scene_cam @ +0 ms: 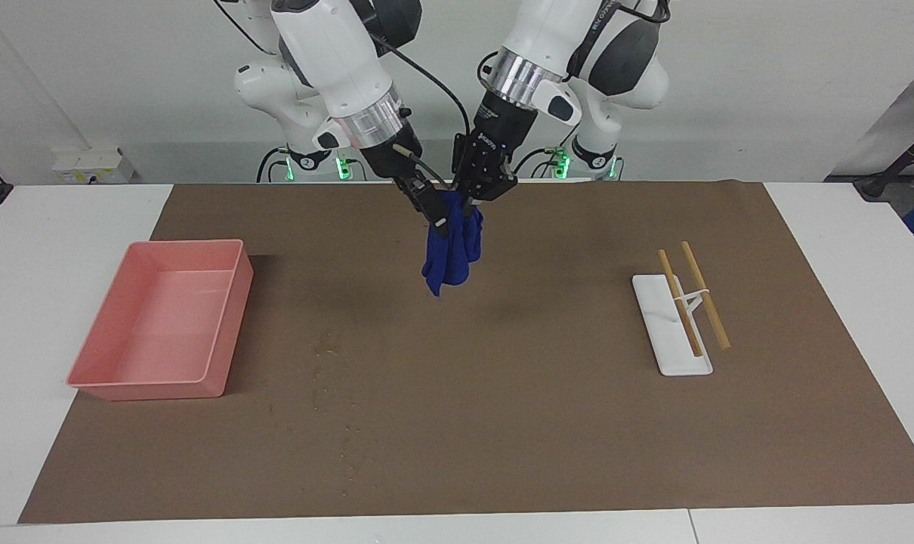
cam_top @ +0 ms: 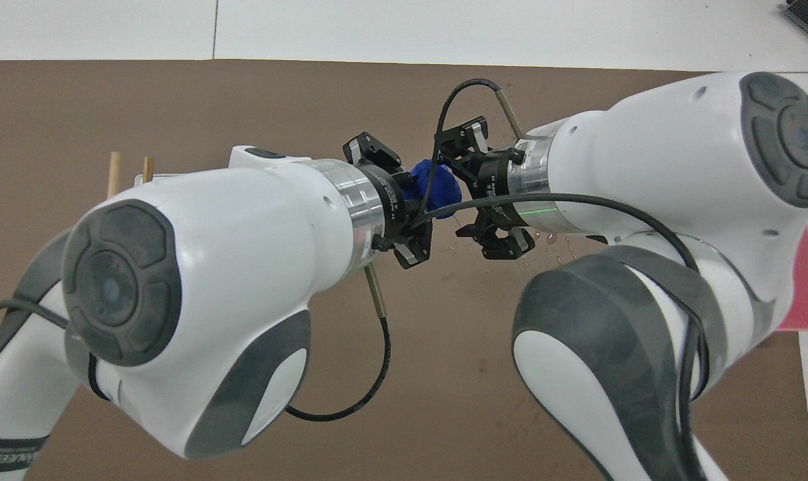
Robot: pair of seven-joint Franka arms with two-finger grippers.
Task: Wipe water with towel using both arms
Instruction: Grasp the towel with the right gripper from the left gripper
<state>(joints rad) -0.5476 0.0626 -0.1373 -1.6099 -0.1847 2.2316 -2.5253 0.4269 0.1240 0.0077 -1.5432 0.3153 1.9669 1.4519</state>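
The blue towel (scene_cam: 451, 253) hangs bunched in the air over the brown mat (scene_cam: 548, 423), near the robots' edge. My left gripper (scene_cam: 473, 205) is shut on the towel's top. My right gripper (scene_cam: 436, 217) is right against the top of the towel, beside the left gripper. In the overhead view the towel (cam_top: 441, 190) shows between the left gripper (cam_top: 414, 200) and the right gripper (cam_top: 459, 179). The water (scene_cam: 328, 353) is a thin scatter of specks on the mat, farther from the robots than the towel and toward the right arm's end; droplets (cam_top: 556, 246) show by the right wrist.
A pink tray (scene_cam: 226, 317) stands at the right arm's end of the mat, and its edge (cam_top: 794, 287) shows overhead. A white flat stand (scene_cam: 665, 344) with two wooden sticks (scene_cam: 702, 295) lies toward the left arm's end.
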